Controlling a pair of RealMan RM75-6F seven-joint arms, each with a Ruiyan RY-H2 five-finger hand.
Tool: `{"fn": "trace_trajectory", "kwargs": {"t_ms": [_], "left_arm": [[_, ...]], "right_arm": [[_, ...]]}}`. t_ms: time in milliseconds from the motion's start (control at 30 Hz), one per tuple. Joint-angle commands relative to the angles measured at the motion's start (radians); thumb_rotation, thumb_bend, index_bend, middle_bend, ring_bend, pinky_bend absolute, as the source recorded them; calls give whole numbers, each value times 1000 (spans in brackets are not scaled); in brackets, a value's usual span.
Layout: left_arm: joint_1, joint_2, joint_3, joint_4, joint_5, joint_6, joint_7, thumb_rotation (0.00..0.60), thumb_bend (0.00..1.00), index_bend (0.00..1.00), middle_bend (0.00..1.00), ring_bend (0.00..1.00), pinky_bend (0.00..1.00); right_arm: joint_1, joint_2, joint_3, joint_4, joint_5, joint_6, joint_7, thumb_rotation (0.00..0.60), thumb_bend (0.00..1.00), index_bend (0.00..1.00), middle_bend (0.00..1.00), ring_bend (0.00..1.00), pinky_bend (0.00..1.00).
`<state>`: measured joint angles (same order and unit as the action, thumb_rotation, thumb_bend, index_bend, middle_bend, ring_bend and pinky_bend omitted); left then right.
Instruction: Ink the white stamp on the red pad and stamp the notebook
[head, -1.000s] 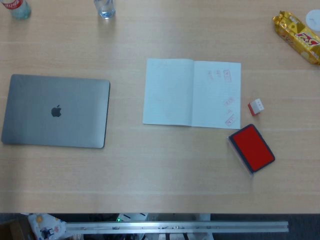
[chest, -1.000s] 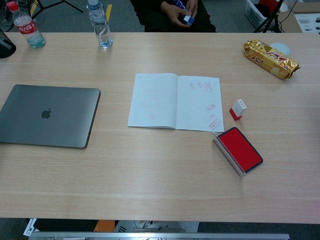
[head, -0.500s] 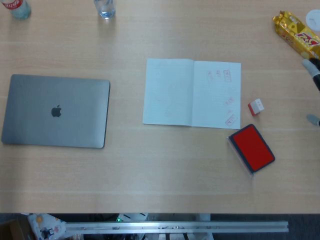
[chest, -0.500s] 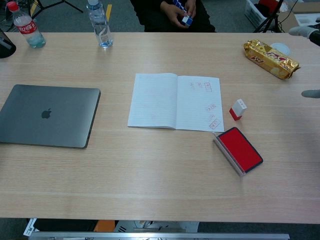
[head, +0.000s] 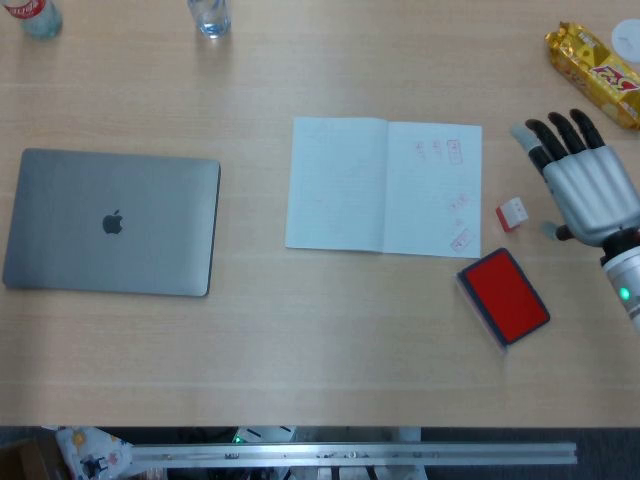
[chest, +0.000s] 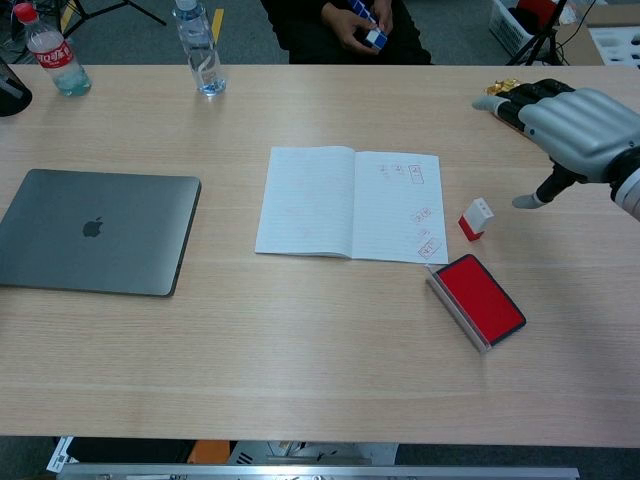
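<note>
Right hand (head: 590, 185) has swung in from the table's right edge, fingers spread, holding nothing; hovers near white stamp (head: 512, 213), which lies untouched right of notebook (head: 385, 186) and behind red pad (head: 505, 296); likely reach-to-grasp beginning; left hand unseen.

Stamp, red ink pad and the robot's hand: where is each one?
white stamp (head: 512, 213), head view, its top.
red pad (head: 506, 296), head view, middle of the red surface.
right hand (head: 592, 190), head view, its back.

Bare bench (head: 330, 340) between right hand (head: 590, 180) and white stamp (head: 512, 213); red pad (head: 504, 296) just below, notebook (head: 384, 186) beside.
</note>
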<state>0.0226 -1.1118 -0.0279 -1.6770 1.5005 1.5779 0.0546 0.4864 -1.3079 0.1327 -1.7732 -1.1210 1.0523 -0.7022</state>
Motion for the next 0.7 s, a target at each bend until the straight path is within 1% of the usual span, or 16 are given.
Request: {"fn": "trace_trajectory", "kwargs": {"t_ms": [33,200,400,700], "left_arm": [[0,0,3,4,2,-3,-5,600,324,0,0,0,0],[-2,-1,6,11,9,-6,-14,600,324,0,0,0,0],[-2,-1,7,16,9,-8,-23,600,324,0,0,0,0],[1,4,11,25,8,-9,-38,600,324,0,0,0,0]], "right_arm": [[27,-63,-9,54,31,18,-53,600,17,59,122,0,40],[49,-144,-14,130,57,34,-85,600,17,59,122,0,40],[71,-219,-21,210,71,40,-102,600,17,59,122,0,40],[93,-285,-26,280,104,37,-120,600,17,59,122,0,40]]}}
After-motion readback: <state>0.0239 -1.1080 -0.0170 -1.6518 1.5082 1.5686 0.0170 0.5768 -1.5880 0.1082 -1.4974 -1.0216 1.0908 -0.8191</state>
